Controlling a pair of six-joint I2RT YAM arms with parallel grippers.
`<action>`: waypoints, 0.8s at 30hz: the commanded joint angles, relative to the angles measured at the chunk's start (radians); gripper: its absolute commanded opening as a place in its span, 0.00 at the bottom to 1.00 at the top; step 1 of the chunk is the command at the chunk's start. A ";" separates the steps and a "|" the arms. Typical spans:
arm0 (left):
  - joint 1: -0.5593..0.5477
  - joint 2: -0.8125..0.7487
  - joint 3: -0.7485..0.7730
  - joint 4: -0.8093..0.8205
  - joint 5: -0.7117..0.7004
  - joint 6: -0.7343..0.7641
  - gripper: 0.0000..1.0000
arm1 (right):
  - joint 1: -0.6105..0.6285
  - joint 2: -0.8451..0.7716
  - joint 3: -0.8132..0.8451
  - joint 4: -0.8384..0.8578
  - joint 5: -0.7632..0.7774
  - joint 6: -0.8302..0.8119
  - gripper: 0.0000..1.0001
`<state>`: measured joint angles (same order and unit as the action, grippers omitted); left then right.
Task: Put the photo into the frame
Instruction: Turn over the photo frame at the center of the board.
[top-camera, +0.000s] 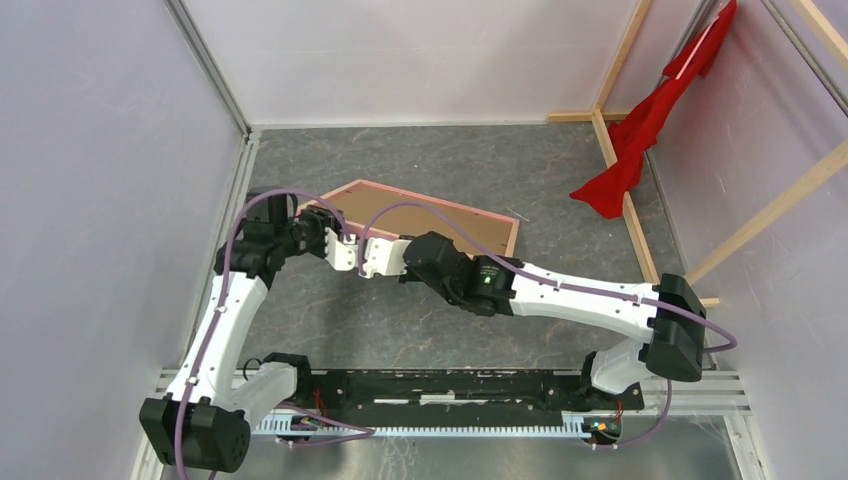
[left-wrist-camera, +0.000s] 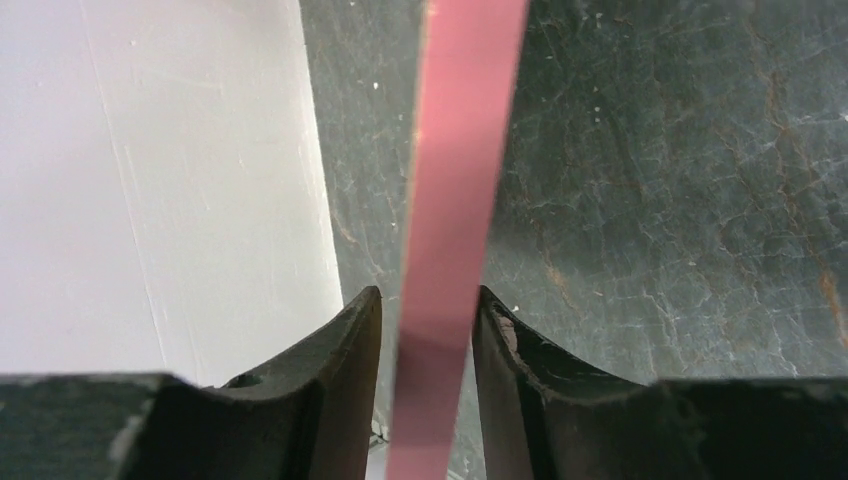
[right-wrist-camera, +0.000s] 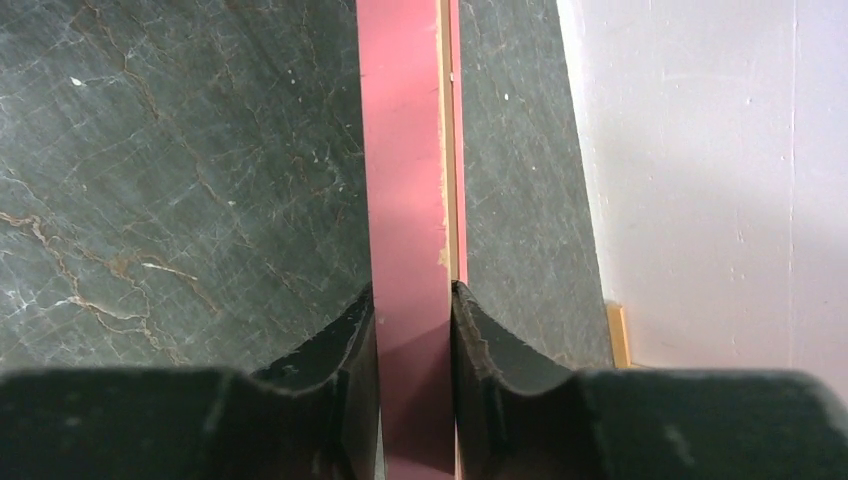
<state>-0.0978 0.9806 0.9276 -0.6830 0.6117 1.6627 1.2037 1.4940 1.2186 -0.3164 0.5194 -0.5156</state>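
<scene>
Frame (top-camera: 440, 203): photo (top-camera: 485, 232) sitting inside it, brown back up. Am clamping my right fingers (right-wrist-camera: 500, 380) on frame's pink rail, opening my left fingers around it. Insertion looking done; seating check, release remaining.

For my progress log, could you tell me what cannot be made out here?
- Photo print: top view, only its brown back shows.
- Frame near-left corner: top view, under left gripper and right gripper.
- Rest of frame: wrist views crop to its pink edge.
</scene>
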 joint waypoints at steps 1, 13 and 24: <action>0.003 0.001 0.080 0.069 0.052 -0.202 0.85 | -0.007 -0.028 0.038 0.081 0.036 0.012 0.25; 0.170 0.163 0.454 0.245 0.158 -0.839 1.00 | -0.151 0.181 0.648 -0.239 -0.146 0.207 0.11; 0.271 0.251 0.633 0.097 0.304 -1.172 1.00 | -0.580 0.242 0.734 -0.268 -0.653 0.727 0.00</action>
<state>0.1570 1.2072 1.5440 -0.5102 0.8230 0.6689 0.7757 1.8256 2.0579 -0.7357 0.0761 -0.0250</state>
